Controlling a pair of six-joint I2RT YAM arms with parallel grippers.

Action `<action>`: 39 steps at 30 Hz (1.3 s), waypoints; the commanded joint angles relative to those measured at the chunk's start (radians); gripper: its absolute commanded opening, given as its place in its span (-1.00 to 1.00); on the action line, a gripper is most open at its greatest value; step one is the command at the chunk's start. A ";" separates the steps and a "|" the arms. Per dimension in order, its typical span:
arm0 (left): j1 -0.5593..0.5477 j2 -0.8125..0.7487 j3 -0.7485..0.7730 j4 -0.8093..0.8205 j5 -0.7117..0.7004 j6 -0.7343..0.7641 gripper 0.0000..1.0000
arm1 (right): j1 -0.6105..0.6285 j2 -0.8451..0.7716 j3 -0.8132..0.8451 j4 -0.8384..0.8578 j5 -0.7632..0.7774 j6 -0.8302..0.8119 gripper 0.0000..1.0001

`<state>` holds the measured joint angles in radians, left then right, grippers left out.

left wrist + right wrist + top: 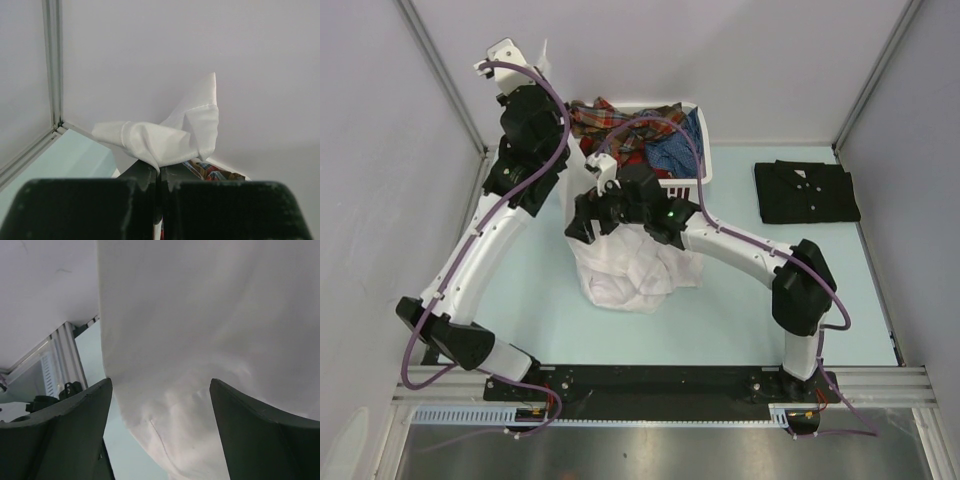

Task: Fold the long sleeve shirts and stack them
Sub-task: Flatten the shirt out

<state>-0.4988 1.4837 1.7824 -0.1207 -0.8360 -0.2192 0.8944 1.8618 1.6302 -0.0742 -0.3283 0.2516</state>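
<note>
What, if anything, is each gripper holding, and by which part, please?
The left gripper pinches the white shirt by a hemmed corner; the right gripper is open around it, gripping nothing.

White shirt (625, 272) hangs from my left claw (159, 170), tail bunched on desk (720, 320). Black shirt (806, 192) folded flat, right. Plaid shirt (605, 120) and blue shirt (675, 150) heaped behind.

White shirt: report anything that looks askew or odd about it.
The white shirt is not laid flat. The left jaws pinch a bit of it high near the back wall, while the rest sags in a crumpled heap on the table before the basket. The black shirt, by contrast, lies neatly folded.
</note>
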 commanded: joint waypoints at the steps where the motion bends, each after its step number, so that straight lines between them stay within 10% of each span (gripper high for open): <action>1: 0.020 -0.043 0.009 0.003 -0.005 -0.042 -1.00 | 0.021 0.027 0.051 0.067 -0.060 0.064 0.65; 16: 0.057 -0.045 -0.008 -0.076 0.049 -0.140 -1.00 | 0.025 0.060 0.117 0.028 0.098 0.052 0.51; 22: 0.069 -0.075 -0.020 -0.077 0.067 -0.126 -1.00 | -0.017 0.076 0.134 0.034 0.072 0.055 -0.97; 30: 0.132 -0.138 -0.167 0.038 0.138 -0.020 -1.00 | -0.170 -0.131 -0.010 -0.007 -0.369 -0.038 -1.00; 39: 0.183 -0.359 -0.408 0.128 0.749 0.147 -0.96 | -0.508 -0.314 -0.014 -0.307 -0.546 -0.348 -1.00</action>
<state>-0.3290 1.2682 1.4216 -0.0891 -0.4267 -0.1993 0.4904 1.6291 1.5513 -0.2157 -0.7895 0.0814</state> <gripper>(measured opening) 0.015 0.010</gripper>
